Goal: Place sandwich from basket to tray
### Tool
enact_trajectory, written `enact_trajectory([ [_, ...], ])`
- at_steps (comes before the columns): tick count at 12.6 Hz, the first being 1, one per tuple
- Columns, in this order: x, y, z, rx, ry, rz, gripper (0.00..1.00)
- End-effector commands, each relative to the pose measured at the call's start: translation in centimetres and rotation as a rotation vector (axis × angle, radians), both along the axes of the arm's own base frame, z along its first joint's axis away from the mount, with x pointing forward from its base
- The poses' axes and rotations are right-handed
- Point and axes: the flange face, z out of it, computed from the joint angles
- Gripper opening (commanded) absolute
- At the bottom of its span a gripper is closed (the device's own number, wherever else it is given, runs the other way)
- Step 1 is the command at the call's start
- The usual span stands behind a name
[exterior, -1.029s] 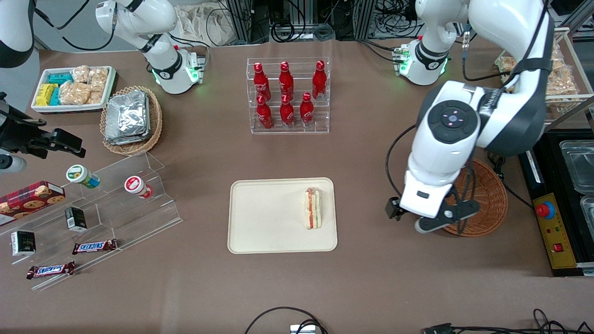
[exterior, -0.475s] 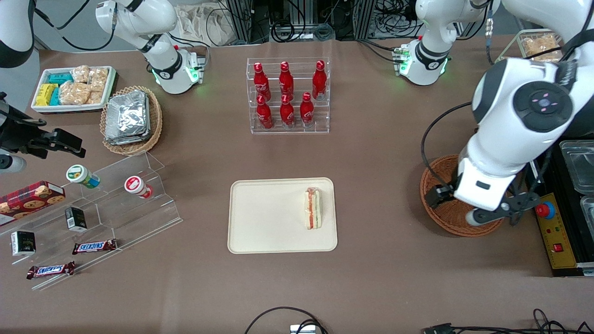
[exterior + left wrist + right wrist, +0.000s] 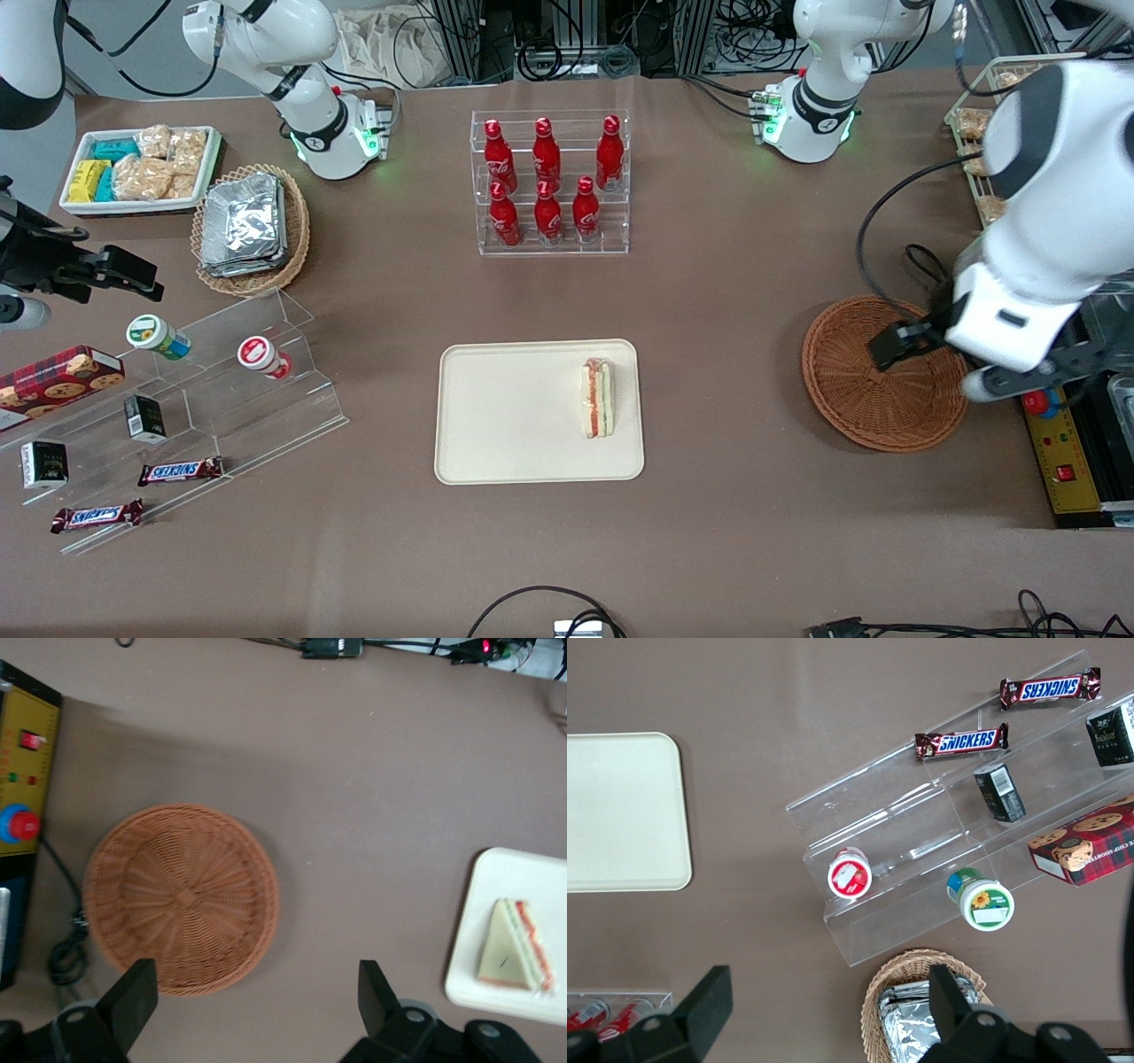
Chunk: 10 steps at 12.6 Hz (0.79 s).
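The sandwich lies flat on the cream tray, near the tray edge that faces the working arm's end of the brown tabletop, with its red and green filling showing along one side. The round reddish-brown wicker basket sits well apart from the tray, with nothing inside it. The tool hangs above the tabletop just beside the basket's rim, its two fingers spread wide apart, gripping nothing.

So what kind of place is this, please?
Probably a robotics lab set up as a mock snack shop: a rack of red bottles, chocolate bars on clear steps, and the open, empty gripper above the basket.
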Motion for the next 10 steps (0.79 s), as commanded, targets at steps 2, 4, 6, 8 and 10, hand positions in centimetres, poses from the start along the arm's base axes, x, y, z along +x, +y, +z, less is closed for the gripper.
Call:
enact_trajectory([
  [2,-5.7,4.6,4.1,0.003,0.049,-0.140,1.00],
  [4,-7.3,5.4,5.2,0.001,0.046,-0.181,1.00],
  [6,-7.8,5.3,5.4,-0.015,0.046,-0.184,1.00],
  [8,-8.6,5.6,5.4,-0.015,0.049,-0.185,1.00],
  [10,-8.7,5.9,5.3,-0.017,0.058,-0.214,1.00],
])
